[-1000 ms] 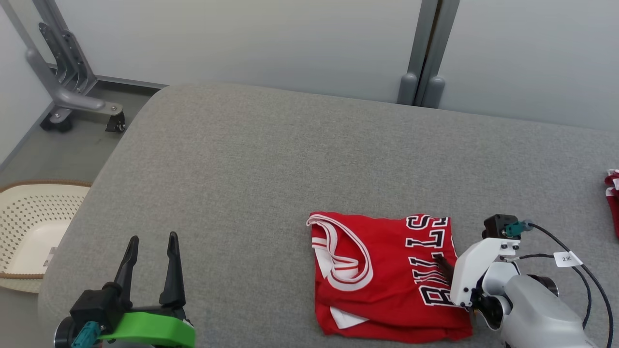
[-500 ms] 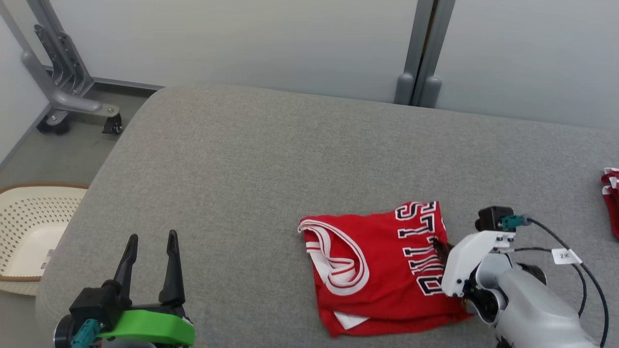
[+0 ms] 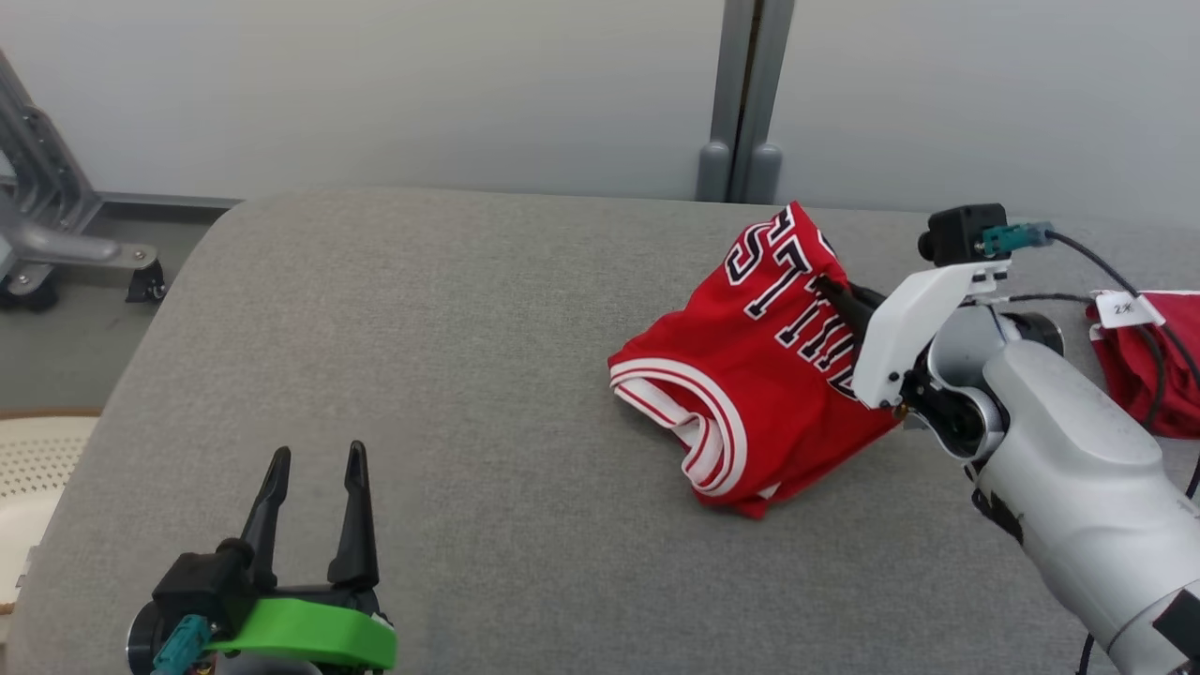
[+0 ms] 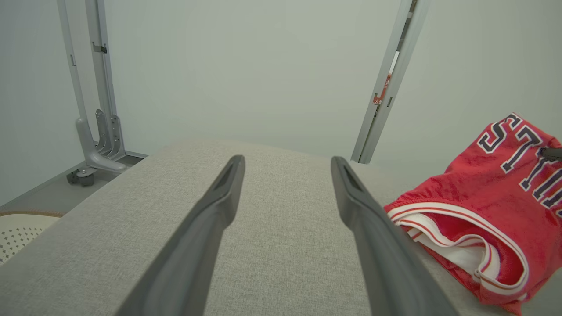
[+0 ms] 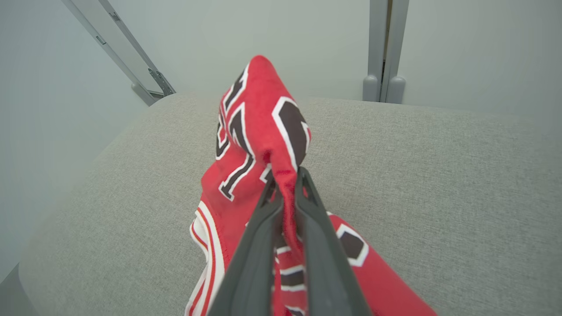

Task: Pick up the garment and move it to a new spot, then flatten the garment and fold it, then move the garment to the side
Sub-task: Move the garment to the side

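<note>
Red knit fabric, soft, light and limp: expect the folds to slump when it is lifted from one point. The garment [image 3: 750, 375] hangs near the far edge of the padded surface [image 3: 422, 375], its trimmed end touching. The right gripper [image 3: 828, 285] is pinched closed on the lettered edge. The left gripper [image 3: 314, 459] is spread wide and empty at the front-left corner. Open room lies to the left; another red cloth [image 3: 1153, 375] crowds the right edge.

You had soft, even, fairly bright light in every view. A faint shadow sat beneath the garment [image 3: 750, 375], centre right in the head view. In the left wrist view the wall post [image 4: 390, 83] leaned with wide-angle distortion at upper right, and the jaws blurred along the bottom edge.
</note>
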Controlling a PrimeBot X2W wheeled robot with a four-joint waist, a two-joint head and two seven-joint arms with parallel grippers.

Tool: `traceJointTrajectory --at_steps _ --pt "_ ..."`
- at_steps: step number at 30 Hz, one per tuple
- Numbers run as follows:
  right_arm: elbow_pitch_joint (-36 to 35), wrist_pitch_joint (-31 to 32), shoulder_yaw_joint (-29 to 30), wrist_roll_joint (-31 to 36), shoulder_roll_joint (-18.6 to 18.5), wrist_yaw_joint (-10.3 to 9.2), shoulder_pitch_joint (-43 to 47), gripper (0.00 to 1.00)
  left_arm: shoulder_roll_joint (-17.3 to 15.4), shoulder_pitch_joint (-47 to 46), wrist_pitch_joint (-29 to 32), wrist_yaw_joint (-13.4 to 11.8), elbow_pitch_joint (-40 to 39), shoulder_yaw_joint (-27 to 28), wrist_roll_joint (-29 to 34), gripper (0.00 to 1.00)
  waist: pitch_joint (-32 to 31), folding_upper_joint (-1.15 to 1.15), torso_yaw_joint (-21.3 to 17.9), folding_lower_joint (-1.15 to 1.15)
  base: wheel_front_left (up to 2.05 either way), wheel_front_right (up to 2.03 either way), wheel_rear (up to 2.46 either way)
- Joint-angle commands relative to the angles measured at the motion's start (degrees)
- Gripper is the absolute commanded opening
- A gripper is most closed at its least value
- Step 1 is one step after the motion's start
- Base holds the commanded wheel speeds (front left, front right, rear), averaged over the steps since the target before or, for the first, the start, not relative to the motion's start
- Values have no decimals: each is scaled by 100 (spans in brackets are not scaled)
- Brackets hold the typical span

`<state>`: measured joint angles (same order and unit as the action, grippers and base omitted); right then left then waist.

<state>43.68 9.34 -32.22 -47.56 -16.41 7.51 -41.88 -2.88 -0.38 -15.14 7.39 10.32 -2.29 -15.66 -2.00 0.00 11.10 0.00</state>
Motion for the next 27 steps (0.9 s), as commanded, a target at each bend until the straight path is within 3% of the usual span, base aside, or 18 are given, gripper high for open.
traceJointTrajectory --at_steps 1,9,16,27 --pt "-56 75 -32 -56 -59 -5 -125 0 -7 -82 3 18 -11 -26 -47 100 12 0 -282 0 0 0 0" --pt "-34 445 -76 -244 -440 -5 -642 0 -7 -257 3 18 -78 -242 -104 100 329 0 -925 0 0 0 0" --pt "14 122 -117 -322 -982 -5 -903 0 -10 -764 4 18 -301 -537 3 100 1202 0 -1303 0 0 0 0" --pt "161 -454 65 -460 -1530 -6 -1640 0 -107 -1588 3 17 -381 -1063 150 100 2391 0 -1790 0 0 0 0"
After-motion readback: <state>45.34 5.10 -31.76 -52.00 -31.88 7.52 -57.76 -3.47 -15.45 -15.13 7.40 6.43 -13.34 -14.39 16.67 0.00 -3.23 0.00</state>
